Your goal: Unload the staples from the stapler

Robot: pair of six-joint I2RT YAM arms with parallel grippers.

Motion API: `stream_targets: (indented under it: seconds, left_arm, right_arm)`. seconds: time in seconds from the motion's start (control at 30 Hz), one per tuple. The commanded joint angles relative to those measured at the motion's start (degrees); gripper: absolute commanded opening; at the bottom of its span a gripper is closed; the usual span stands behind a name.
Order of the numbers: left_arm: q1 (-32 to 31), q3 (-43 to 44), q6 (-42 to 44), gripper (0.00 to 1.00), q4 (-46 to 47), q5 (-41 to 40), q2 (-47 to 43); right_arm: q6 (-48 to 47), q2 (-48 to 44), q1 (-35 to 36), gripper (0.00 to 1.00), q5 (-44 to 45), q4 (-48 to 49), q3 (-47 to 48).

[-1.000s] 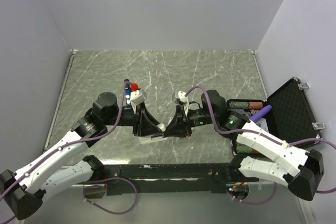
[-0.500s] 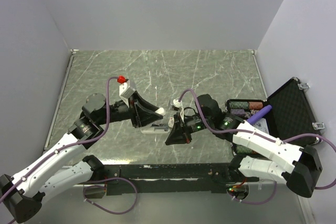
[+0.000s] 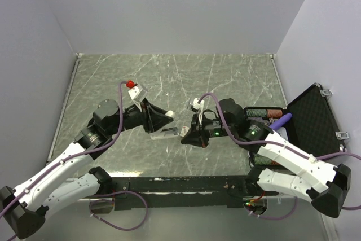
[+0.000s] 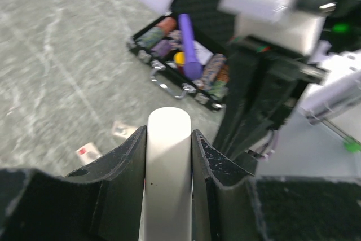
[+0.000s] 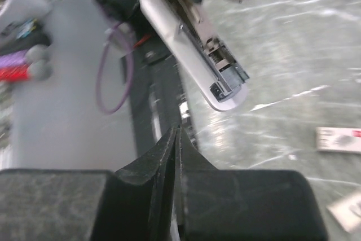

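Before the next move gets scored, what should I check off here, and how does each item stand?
1. Left gripper clamped on the stapler: ok, it presses both sides of the white bar.
2. Stapler held up off the table: ok.
3. Magazine opened and facing the right gripper: ok, the open channel shows in the right wrist view.
4. Right gripper open, ready to pinch: not ok, it is shut, just short of the stapler, with nothing seen in it.
5. Staples in the magazine: cannot tell.
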Motion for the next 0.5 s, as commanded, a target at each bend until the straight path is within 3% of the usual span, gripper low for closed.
stream_targets:
  seconds: [0.0,0.1,0.47]
  left_arm:
    - [0.24,1.49,-0.18,0.01,-1.05,-8.71,0.54]
    - [0.15,1.23,-0.54,0.01,-1.5,-10.91,1.16]
    - [0.15,-0.79,-3.08,0.01,0.44,-11.89,1.95]
  right_arm:
    - [0.88,-0.89,0.34,0.06,11.6,1.8,3.04]
    - [2.46,0.78,0.34,0.0,13.98,4.96,3.56]
    - [7.56,4.56,0.34,0.0,23.12,14.8,2.43]
